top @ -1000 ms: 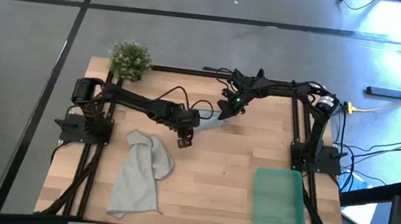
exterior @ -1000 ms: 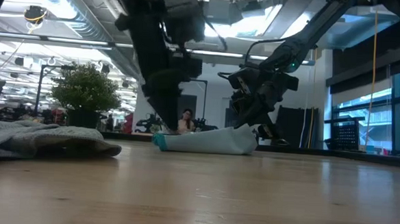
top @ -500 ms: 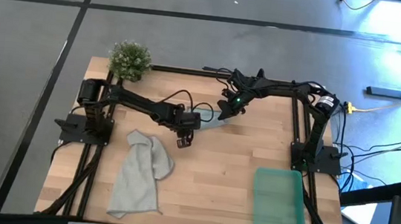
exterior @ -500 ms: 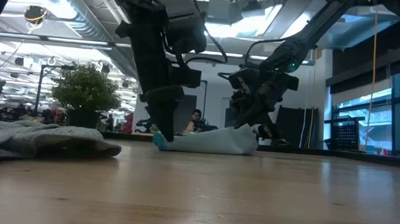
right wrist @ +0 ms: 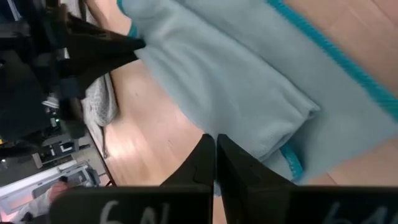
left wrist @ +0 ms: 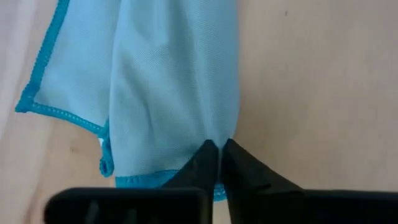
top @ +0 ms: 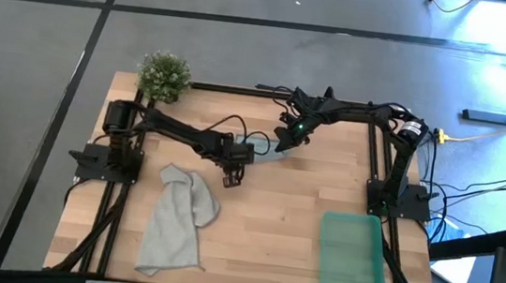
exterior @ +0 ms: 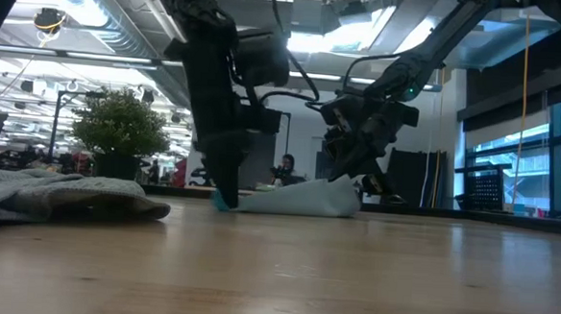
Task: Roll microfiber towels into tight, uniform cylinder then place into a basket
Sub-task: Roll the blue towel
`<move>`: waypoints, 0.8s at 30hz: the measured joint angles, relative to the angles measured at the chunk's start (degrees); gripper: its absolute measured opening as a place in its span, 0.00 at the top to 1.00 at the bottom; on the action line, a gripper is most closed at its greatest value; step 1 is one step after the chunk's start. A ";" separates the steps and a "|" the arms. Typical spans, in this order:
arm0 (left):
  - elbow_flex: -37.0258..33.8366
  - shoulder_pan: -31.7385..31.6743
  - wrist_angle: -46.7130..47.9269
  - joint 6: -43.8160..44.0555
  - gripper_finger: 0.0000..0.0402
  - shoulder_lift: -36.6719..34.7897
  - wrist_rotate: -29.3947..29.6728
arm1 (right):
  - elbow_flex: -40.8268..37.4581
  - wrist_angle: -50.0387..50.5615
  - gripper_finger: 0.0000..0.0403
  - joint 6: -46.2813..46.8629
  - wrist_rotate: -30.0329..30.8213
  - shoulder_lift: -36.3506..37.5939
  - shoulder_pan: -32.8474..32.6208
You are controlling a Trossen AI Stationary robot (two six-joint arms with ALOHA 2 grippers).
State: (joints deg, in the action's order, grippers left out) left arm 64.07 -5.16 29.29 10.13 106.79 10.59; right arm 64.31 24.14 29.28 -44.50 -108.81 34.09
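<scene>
Mid-table, both end effectors (left wrist: 219, 149) (right wrist: 215, 146) pinch the blue towel (left wrist: 168, 81); no writing legible.

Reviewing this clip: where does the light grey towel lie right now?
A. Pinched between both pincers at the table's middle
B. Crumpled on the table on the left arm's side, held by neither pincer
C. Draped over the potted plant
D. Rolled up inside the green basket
B. The high view shows the grey towel lying loose on the table's left part, while both the left pincer and the right pincer are at the pale blue towel.
</scene>
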 joint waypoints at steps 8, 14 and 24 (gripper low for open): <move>-0.04 -2.09 1.44 -0.20 0.99 -3.94 -8.61 | 0.00 -0.67 0.98 2.17 4.26 0.04 -0.04; -0.02 -2.50 1.06 -1.62 0.99 -4.12 -12.86 | 0.04 -2.56 0.98 3.45 8.58 -1.27 0.09; 1.10 -2.45 2.52 -1.49 1.00 -4.14 -17.24 | 0.13 -4.90 0.98 4.79 9.33 -4.61 0.09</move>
State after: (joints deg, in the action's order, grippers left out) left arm 65.17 -7.62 31.82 8.64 102.65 -6.65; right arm 64.45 19.23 34.06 -35.17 -113.42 34.17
